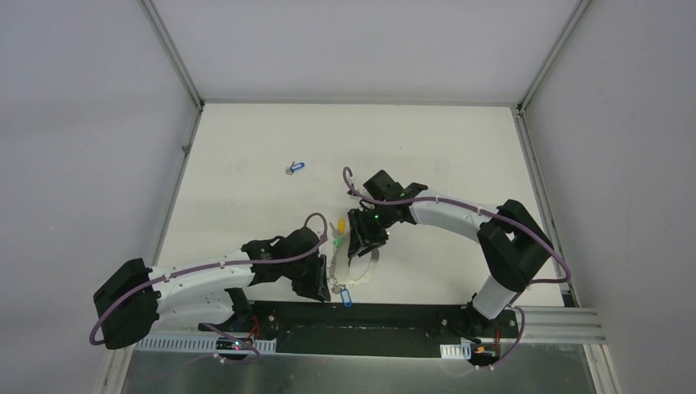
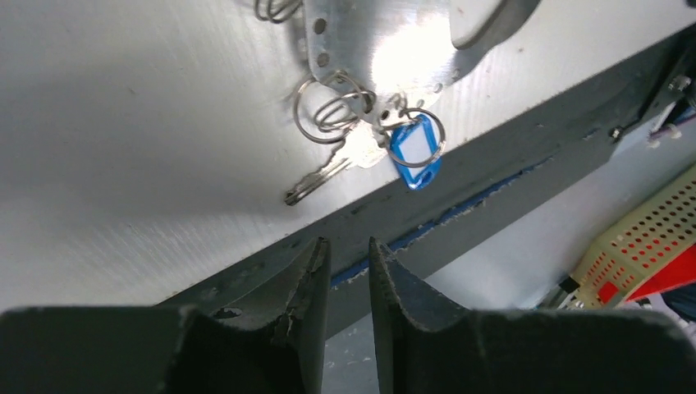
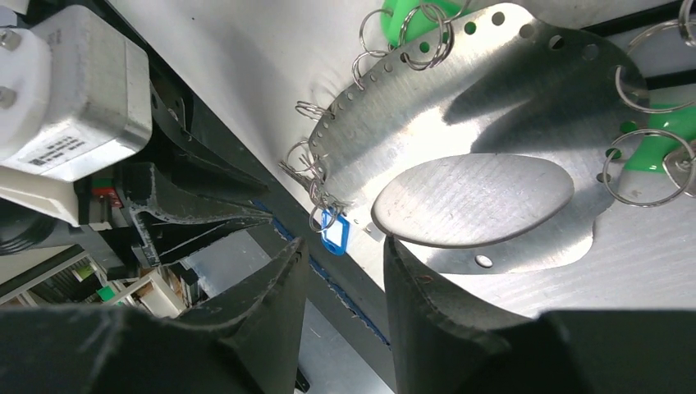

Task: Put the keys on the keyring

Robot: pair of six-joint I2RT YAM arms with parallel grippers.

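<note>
Keyring [image 3: 492, 98]: perforated metal plate at near edge of table [image 1: 427, 139]; blue-tagged key [image 2: 414, 148] on rim. Left gripper [image 2: 349, 246] slightly parted, empty; right gripper [image 3: 341, 242] parted, empty.

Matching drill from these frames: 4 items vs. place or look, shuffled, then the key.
Things
1. loose blue-tagged key
2. blue-tagged key on the keyring
3. keyring
4. green tag

Place or look
A. shiny perforated plate with an oval cutout
B. attached, by the near edge of the table
C. alone, far out on the table
D. ringed to the keyring's rim, well apart from the blue tag

Pairs: 1-C, 2-B, 3-A, 4-D
</note>
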